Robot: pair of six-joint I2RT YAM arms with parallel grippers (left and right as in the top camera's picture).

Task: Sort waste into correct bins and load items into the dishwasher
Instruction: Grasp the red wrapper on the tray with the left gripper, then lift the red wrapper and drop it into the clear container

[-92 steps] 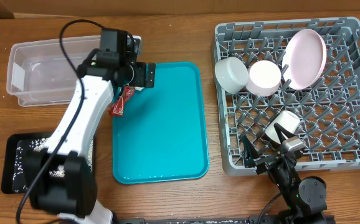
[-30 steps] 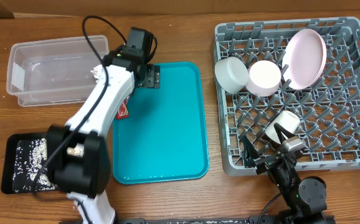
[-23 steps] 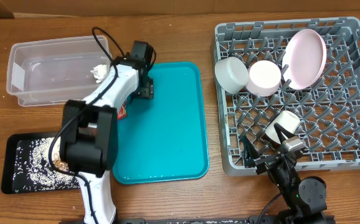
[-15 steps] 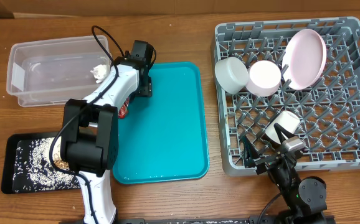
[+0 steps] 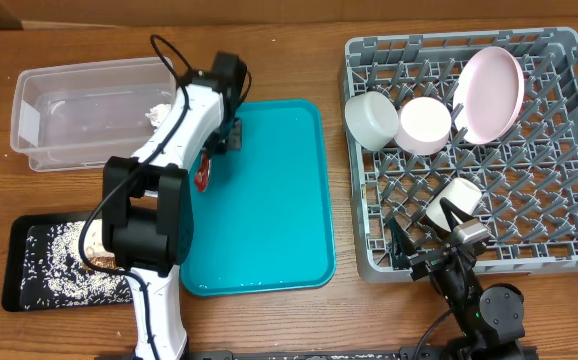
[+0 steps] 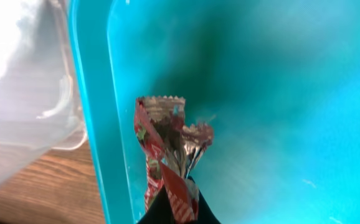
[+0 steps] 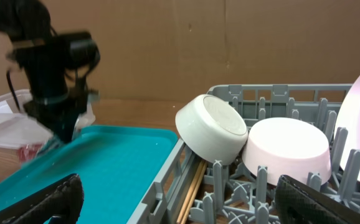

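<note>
A red and silver snack wrapper (image 6: 170,155) lies at the left rim of the teal tray (image 5: 269,220), and my left gripper (image 6: 175,208) is shut on its near end. From overhead the left gripper (image 5: 229,138) sits at the tray's upper left, with the wrapper (image 5: 201,176) peeking out from under the arm. My right gripper (image 7: 180,208) stands open by the front left corner of the grey dish rack (image 5: 559,262), holding nothing. In the overhead view the right gripper (image 5: 424,232) is next to a white cup (image 5: 456,197).
A clear plastic bin (image 5: 59,140) with a crumpled white tissue (image 5: 157,113) stands left of the tray. A black tray (image 5: 19,240) of white grains is at front left. The rack holds a white bowl (image 7: 211,127), a pink bowl (image 7: 286,149), a pink plate (image 5: 489,92) and chopsticks (image 7: 192,186).
The left gripper swung over the tray's left rim, came down and closed its jaws on the wrapper. The right arm has not moved.
</note>
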